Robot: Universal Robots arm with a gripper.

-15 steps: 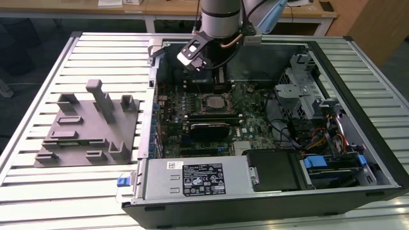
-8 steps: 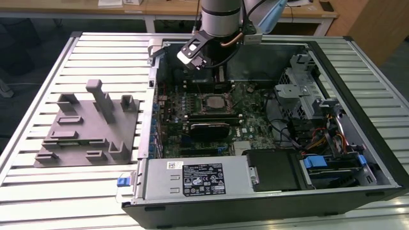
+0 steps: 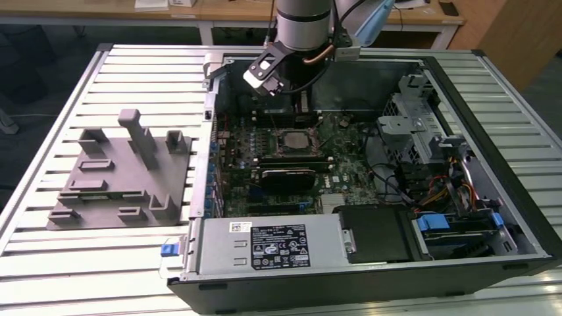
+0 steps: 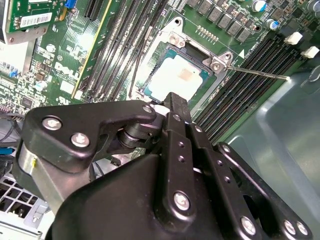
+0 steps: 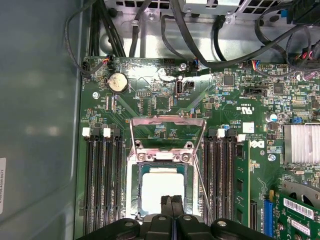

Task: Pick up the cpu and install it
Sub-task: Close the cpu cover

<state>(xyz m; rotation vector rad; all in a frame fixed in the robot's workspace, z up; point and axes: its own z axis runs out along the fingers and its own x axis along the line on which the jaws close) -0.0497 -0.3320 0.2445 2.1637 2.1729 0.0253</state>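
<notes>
Memory slots (image 5: 102, 180) flank the seated cpu (image 5: 160, 186).

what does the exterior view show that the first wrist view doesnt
Exterior view adds: the grey fixture plate on the slatted table, and the power supply. First wrist view adds: a coin cell, and the cpu lying in its socket with the load frame open. Both: the motherboard and the gripper over the socket.
</notes>
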